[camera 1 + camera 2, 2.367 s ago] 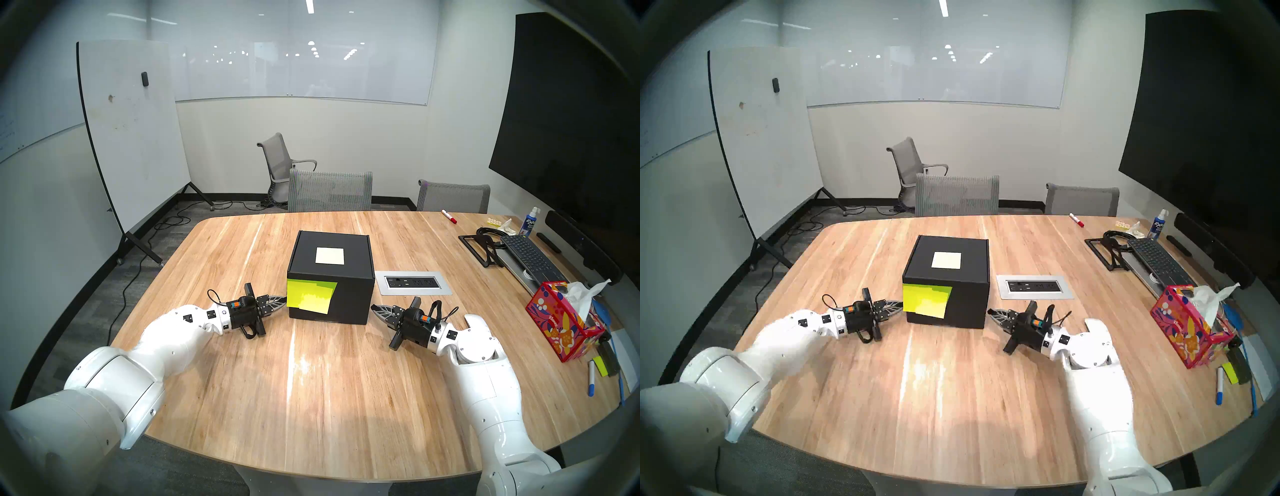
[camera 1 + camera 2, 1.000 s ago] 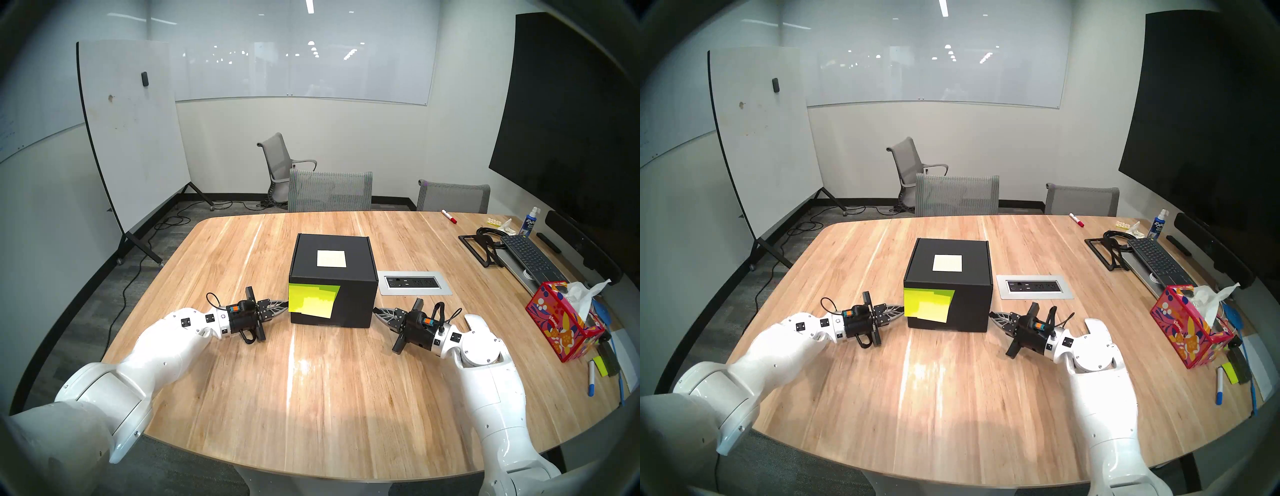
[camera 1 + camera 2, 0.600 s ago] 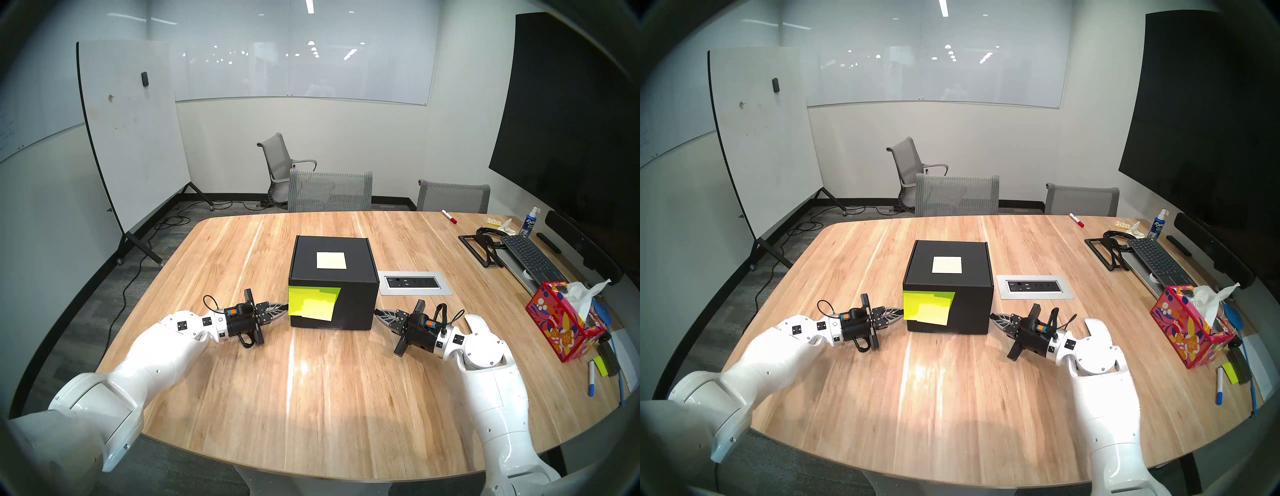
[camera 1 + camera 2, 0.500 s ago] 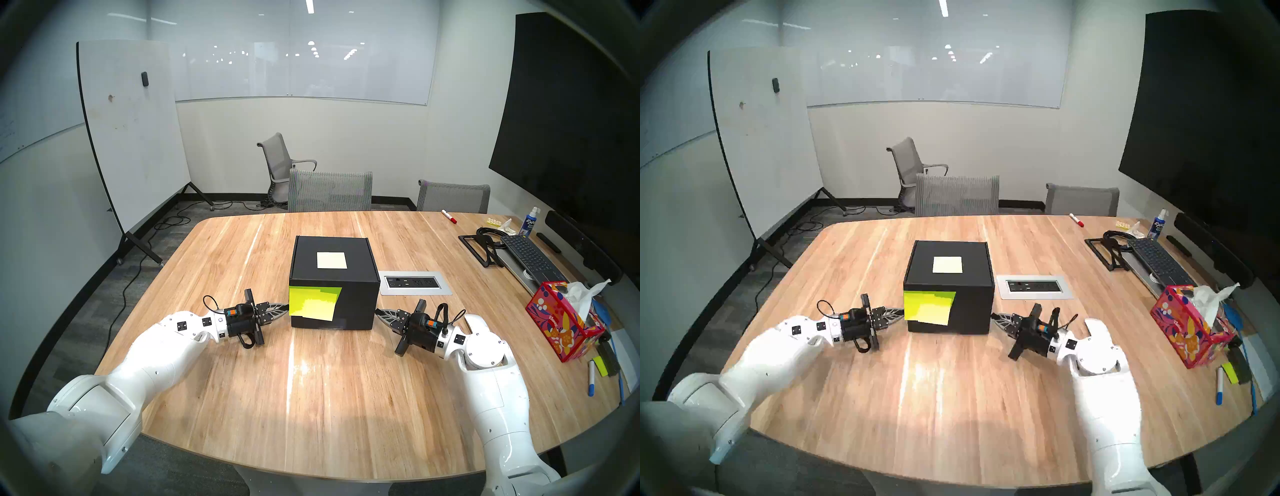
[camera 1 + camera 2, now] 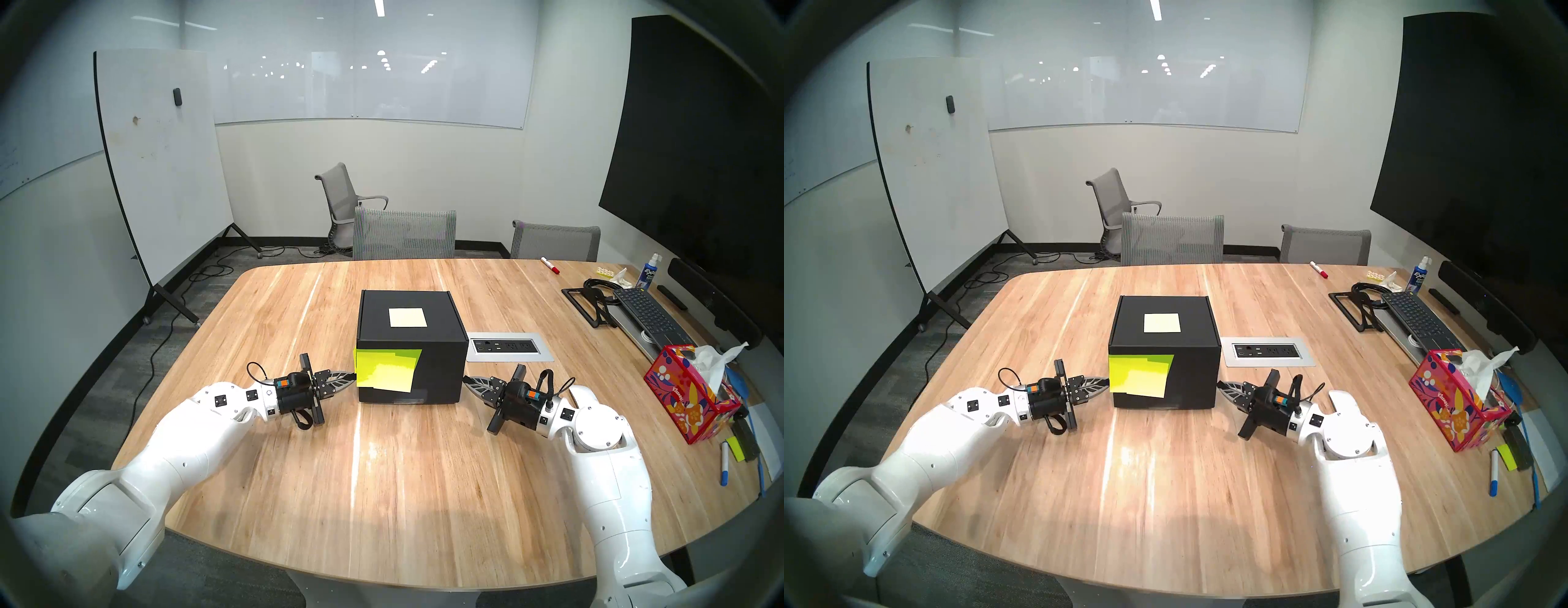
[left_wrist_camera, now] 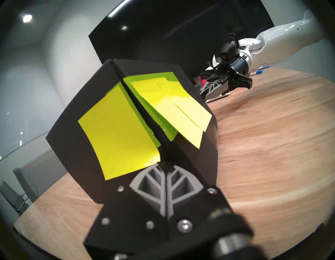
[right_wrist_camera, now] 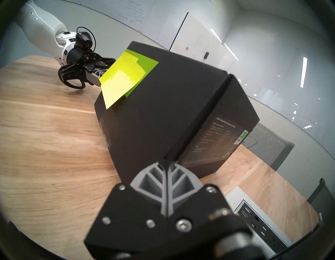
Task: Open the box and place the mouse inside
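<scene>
The black box (image 5: 441,373) stands mid-table with its lid closed, a pale square note (image 5: 407,317) on top and neon yellow-green sticky notes (image 5: 388,369) on its front and left faces. My left gripper (image 5: 354,375) is shut, its tip against the box's lower left front corner (image 6: 165,164). My right gripper (image 5: 464,379) is also shut, its tip touching the lower right front corner (image 7: 166,161). Neither gripper holds anything. The mouse is out of view.
A silver power outlet panel (image 5: 509,346) is set into the table just right of the box. Farther right stand a patterned tissue box (image 5: 687,399), a keyboard (image 5: 649,316), a spray bottle (image 5: 648,271) and markers (image 5: 724,465). Grey chairs (image 5: 405,233) line the far edge.
Both arms have drifted slightly to the right with their tips on the box's front corners. The box has shifted a little right with them. Both grippers stay shut.
</scene>
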### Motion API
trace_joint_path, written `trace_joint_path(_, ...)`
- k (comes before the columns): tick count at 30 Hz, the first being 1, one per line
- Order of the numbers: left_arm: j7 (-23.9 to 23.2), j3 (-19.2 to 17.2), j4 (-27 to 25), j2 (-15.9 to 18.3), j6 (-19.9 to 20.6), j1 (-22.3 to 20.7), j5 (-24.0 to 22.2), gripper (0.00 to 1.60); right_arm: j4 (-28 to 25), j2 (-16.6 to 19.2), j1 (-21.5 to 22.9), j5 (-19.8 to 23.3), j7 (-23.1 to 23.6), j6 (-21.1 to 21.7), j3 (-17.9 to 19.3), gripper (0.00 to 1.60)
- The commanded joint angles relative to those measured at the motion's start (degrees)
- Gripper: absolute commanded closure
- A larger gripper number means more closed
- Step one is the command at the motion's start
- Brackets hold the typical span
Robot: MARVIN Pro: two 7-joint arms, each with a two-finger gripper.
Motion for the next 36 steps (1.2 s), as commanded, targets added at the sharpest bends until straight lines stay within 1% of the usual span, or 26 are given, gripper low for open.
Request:
trace_joint_path(1,0.4,-0.5,-4.4,-0.3,0.0,0.1,-0.7,1.60,-2.4,-0.9,-0.2,0.7,-0.1,-0.1,-0.2,1.60)
trace_joint_path(11,0.8,-0.7,-6.7,0.1,0.5,1.2,-0.5,1.60,-3.8,-1.0,-1.1,1.2,0.2,0.5,0.5,1.60)
trace_joint_path(15,1.0,-0.7,-8.1,0.5,0.7,1.8,-0.5,1.60,-5.0,-1.0,-2.0,1.7,0.7,0.9,1.0,1.60)
trace_joint_path(27,1.4,-1.2,-10.1,1.3,1.0,3.0,-0.8,1.60,-7.3,-1.5,-3.4,1.7,1.2,1.7,1.0,1.60)
trace_joint_path(36,1.5,-1.4,-8.9,1.1,0.2,3.7,-1.1,1.60,-7.8,-1.8,-2.9,0.2,1.1,2.6,0.1,1.60)
